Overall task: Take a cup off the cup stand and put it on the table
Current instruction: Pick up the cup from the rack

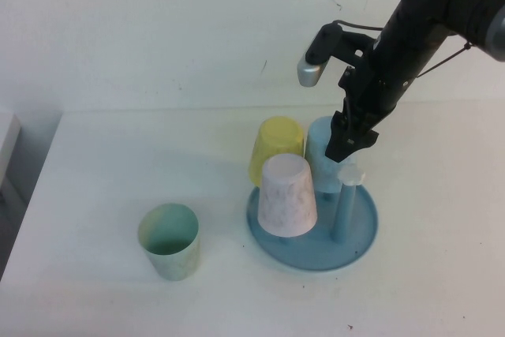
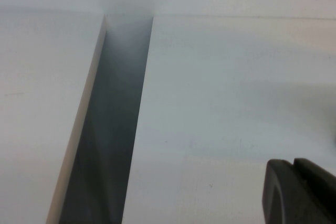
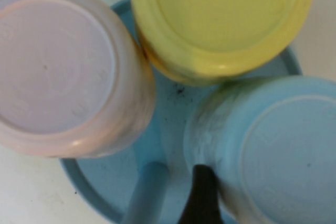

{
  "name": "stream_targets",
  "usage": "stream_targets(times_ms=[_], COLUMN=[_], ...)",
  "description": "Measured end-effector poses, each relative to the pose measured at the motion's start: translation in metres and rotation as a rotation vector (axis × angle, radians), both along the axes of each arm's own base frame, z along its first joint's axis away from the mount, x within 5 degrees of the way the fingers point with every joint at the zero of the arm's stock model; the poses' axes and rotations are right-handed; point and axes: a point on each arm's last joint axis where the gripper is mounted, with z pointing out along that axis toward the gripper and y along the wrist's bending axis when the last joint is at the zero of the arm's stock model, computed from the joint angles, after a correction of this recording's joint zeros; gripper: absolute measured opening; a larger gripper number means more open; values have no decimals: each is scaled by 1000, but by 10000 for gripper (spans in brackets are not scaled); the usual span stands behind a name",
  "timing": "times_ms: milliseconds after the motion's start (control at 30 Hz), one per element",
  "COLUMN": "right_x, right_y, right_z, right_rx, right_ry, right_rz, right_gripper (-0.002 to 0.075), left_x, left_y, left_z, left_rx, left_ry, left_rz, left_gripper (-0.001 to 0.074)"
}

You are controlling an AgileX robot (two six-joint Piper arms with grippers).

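The light blue cup point(image 1: 319, 146) hangs upside down on a peg at the back right of the round blue-grey cup stand point(image 1: 359, 234). My right gripper point(image 1: 349, 141) has come down from above and is shut on its upper part. In the right wrist view one dark finger point(image 3: 199, 195) presses on the cup's side point(image 3: 283, 156); the other finger is out of frame. My left gripper point(image 2: 294, 165) is shut and empty above the white table point(image 1: 95, 179); it does not show in the high view.
A yellow cup point(image 1: 276, 147) and a pinkish-white marbled cup point(image 1: 288, 195) also hang upside down on the stand. A free peg with a white cap point(image 1: 349, 173) stands just in front of my right gripper. A pale green tumbler point(image 1: 170, 241) stands upright at front left.
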Motion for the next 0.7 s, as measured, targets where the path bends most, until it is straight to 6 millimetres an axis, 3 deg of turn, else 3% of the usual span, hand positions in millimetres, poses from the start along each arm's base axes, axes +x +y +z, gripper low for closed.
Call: stream_targets(times_ms=[300,700], right_x=[7,-11], right_y=[-1,-12], right_z=[13,86], right_rx=[-19,26], right_ry=[-60,-212], right_rz=[-8,-103], right_gripper=[536,536], left_x=[0,0], left_y=[0,0], left_z=[0,0], left_rx=[-2,-2], left_ry=[0,0], left_rz=[1,1], left_gripper=[-4,-3])
